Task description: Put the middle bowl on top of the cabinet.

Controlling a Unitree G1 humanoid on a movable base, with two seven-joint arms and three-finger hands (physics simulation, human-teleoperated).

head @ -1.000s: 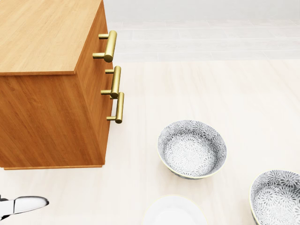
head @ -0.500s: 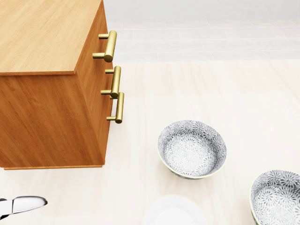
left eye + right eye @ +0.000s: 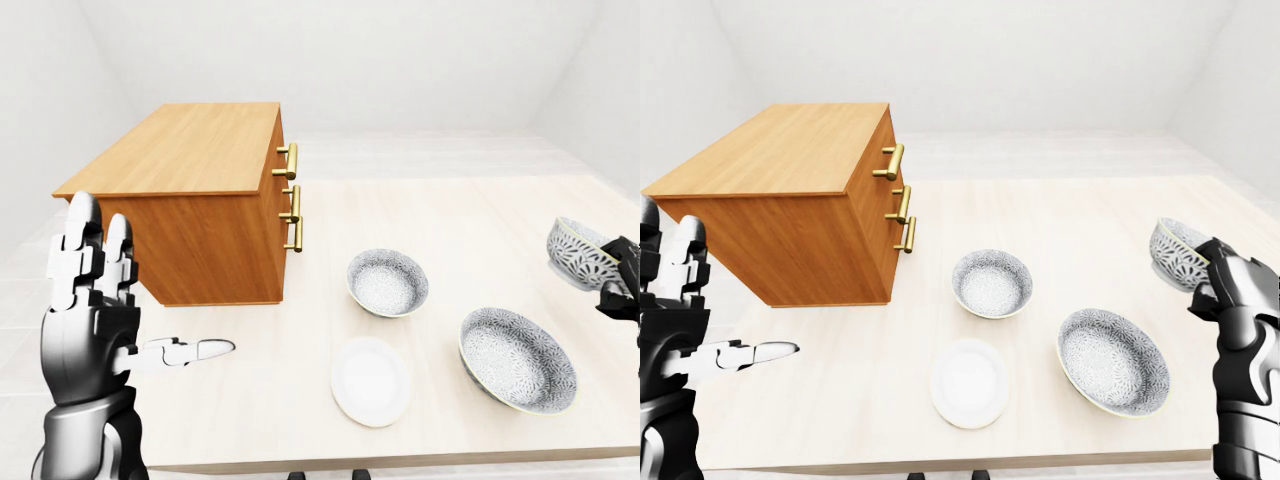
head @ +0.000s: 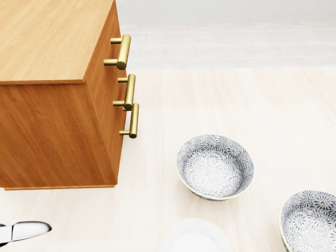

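Observation:
A patterned grey-and-white bowl [image 3: 1178, 255] hangs tilted above the table's right edge, with my right hand [image 3: 1215, 283] shut on its rim. The wooden cabinet [image 3: 190, 148] stands on the table at the left, its flat top bare, its brass handles [image 3: 291, 189] facing right. A small patterned bowl [image 3: 387, 281] sits on the table near the middle, and a wider one [image 3: 517, 358] lies to its lower right. My left hand [image 3: 112, 300] is raised at the far left, fingers spread and open, holding nothing, below and left of the cabinet.
A white plate [image 3: 371, 380] lies on the pale table [image 3: 460, 215] below the small bowl. The table's near edge [image 3: 400, 455] runs along the bottom of the eye views. White walls and floor surround the table.
In the head view the left hand's fingertip at the bottom left has slipped slightly down and left. Cabinet, bowls and plate have not moved.

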